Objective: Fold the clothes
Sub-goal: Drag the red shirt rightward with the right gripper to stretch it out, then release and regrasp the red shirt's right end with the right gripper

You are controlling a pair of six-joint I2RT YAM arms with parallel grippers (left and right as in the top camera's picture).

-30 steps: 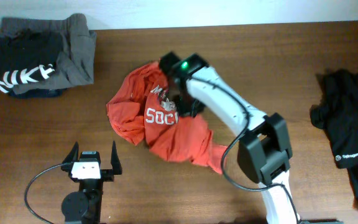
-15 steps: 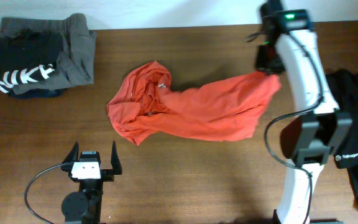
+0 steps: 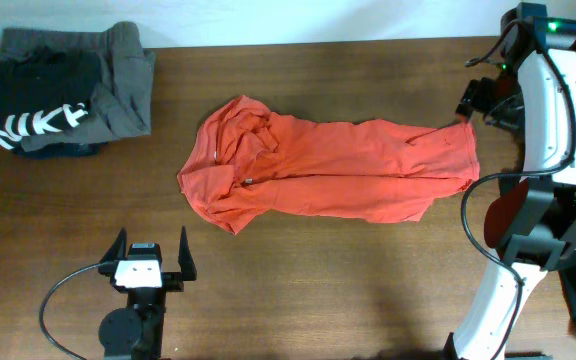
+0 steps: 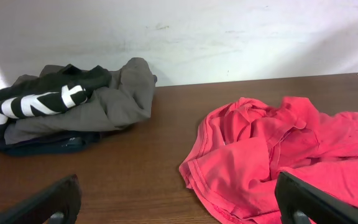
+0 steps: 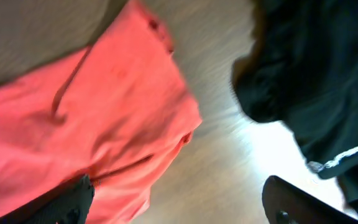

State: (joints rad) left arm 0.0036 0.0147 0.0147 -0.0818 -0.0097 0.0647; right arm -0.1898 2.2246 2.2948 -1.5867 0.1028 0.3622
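The clothes at hand are a red-orange shirt (image 3: 328, 170) that lies stretched in a long band across the middle of the table, its bunched collar end to the left. My right gripper (image 3: 483, 103) hovers at the shirt's far right end, open. In the right wrist view the right gripper (image 5: 185, 208) has nothing between its fingers, and the shirt (image 5: 73, 124) lies below and to the left. My left gripper (image 3: 148, 262) rests near the front left, open, short of the shirt. The left wrist view has the left gripper (image 4: 179, 211) wide apart, with the shirt's (image 4: 272, 155) hem ahead on the right.
A pile of grey and black clothes with white lettering (image 3: 58, 90) (image 4: 67, 106) sits at the back left corner. A black garment (image 3: 558, 200) (image 5: 316, 74) lies crumpled at the table's right edge, close to the right arm. A white wall stands behind.
The right gripper pulled one end of the bunched shirt far to the right, spreading it into a long band. It then opened and let go. The left arm has not moved.
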